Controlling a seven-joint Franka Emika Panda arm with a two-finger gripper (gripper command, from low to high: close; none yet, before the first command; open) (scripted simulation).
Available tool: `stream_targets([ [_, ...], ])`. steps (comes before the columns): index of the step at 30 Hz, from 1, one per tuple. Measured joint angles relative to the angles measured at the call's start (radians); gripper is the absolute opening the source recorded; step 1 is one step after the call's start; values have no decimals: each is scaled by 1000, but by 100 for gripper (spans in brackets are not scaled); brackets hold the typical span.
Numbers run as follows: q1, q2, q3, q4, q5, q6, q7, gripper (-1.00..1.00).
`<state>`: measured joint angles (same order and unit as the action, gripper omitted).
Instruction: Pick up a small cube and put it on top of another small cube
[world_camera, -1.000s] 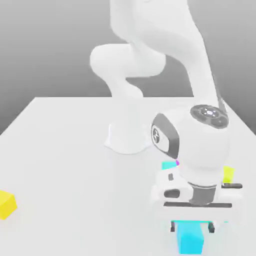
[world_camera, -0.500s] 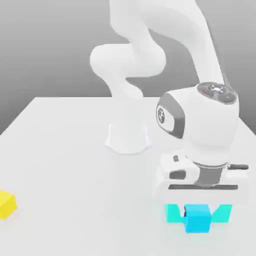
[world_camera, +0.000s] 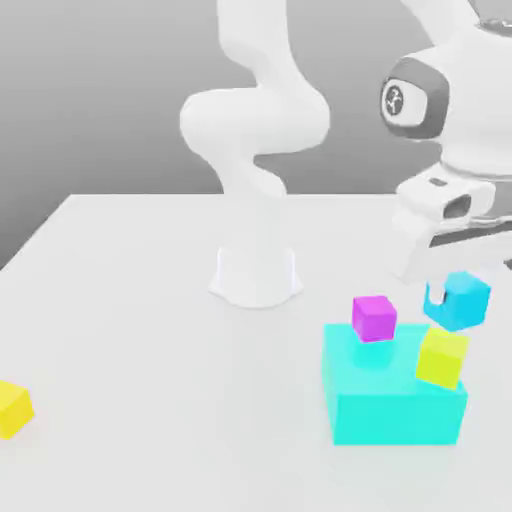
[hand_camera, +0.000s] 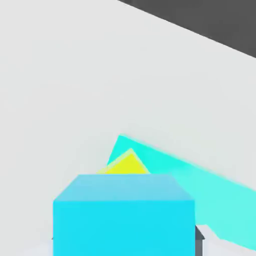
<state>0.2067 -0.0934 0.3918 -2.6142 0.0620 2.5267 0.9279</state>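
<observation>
We see the gripper (world_camera: 458, 290) closed on the small plain sky-blue cube (world_camera: 459, 300), carried clear above the small yellow cube (world_camera: 442, 356), probably its landing spot.

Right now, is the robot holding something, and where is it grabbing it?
Yes. The gripper holds the small blue cube up in the air, pinching it by two opposite sides, above the table near the yellow cube.

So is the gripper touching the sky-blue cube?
Touching. In the exterior view the gripper holds the sky-blue cube in the air above the turquoise block.
</observation>
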Motion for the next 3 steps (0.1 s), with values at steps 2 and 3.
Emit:
stream_targets([
  [2,0,0,0,0,0,0,0,100],
  [3,0,0,0,0,0,0,0,100],
])
